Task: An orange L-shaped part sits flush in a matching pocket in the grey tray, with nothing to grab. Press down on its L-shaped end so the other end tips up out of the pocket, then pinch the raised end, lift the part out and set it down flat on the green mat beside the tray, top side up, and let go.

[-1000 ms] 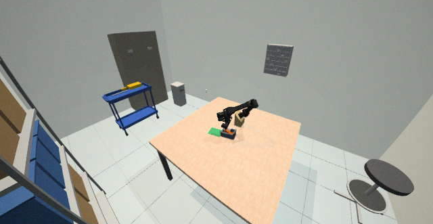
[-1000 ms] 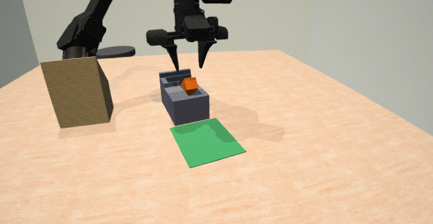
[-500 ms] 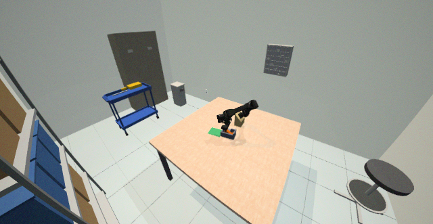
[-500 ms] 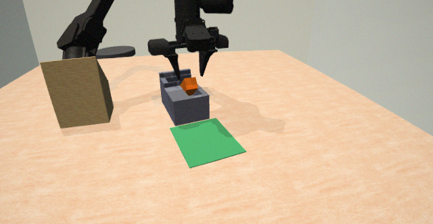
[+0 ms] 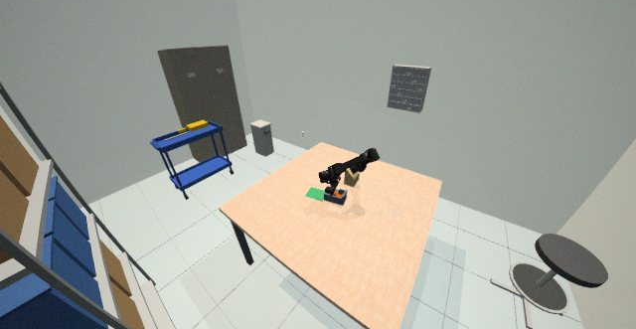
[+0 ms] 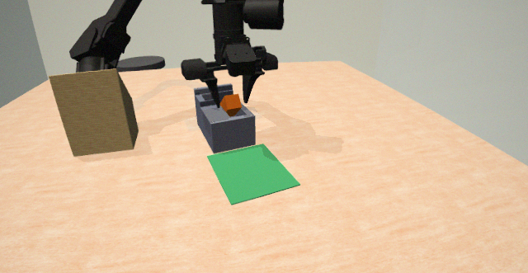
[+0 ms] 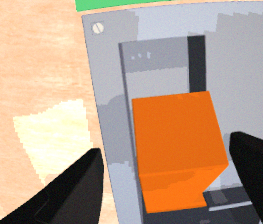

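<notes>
The orange part point(image 6: 231, 101) point(image 7: 177, 132) point(image 5: 339, 195) is tilted in the grey tray point(image 6: 233, 134) point(image 7: 109, 75) point(image 5: 334, 200). Its end nearest the mat stands up out of the pocket, and its other end is down in the pocket, mostly out of sight. My gripper point(image 6: 232, 104) point(image 7: 166, 149) is open, pointing down, with one finger on each side of the raised end. In the wrist view a gap shows between the part and each finger. The green mat point(image 6: 252, 178) point(image 5: 314, 194) lies flat beside the tray and carries nothing.
A brown block point(image 6: 95, 112) point(image 5: 352, 177) stands on the wooden table point(image 6: 371, 207) point(image 5: 348, 249), to the left of the tray in the exterior view. The arm's base is partly hidden behind it. A blue cart and a stool stand away from the table.
</notes>
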